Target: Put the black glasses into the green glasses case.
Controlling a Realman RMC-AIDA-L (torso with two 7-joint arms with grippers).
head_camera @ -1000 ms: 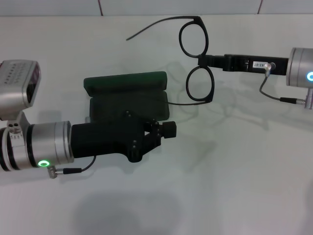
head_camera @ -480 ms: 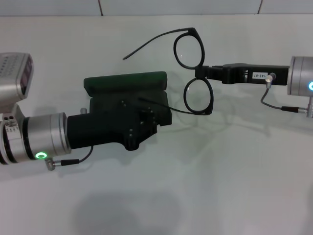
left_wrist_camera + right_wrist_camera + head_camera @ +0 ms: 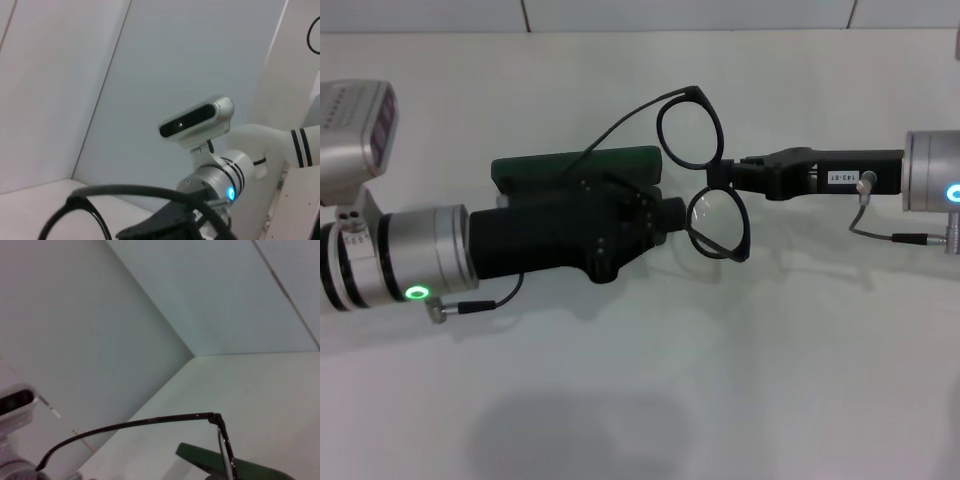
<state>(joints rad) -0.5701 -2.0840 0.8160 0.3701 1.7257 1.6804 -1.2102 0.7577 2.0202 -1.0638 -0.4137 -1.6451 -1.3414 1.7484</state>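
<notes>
The black glasses (image 3: 688, 132) hang in the air, pinched at the bridge by my right gripper (image 3: 728, 180), which reaches in from the right. One temple arm stretches out over the lid of the green glasses case (image 3: 570, 164). The case lies open on the table, its base mostly hidden under my left gripper (image 3: 660, 212), which hovers over it with its tip beside the lower lens. The right wrist view shows the temple arm (image 3: 150, 422) above the case (image 3: 240, 463). The left wrist view shows part of the glasses frame (image 3: 85, 207).
The white tabletop (image 3: 740, 380) spreads out in front and to the right of the case. A tiled wall edge runs along the back. The left wrist view shows my right arm's wrist camera (image 3: 196, 121).
My right gripper has carried the glasses left and closer to me, toward the case. My left gripper has moved up and right over the case base, close to the lower lens.
</notes>
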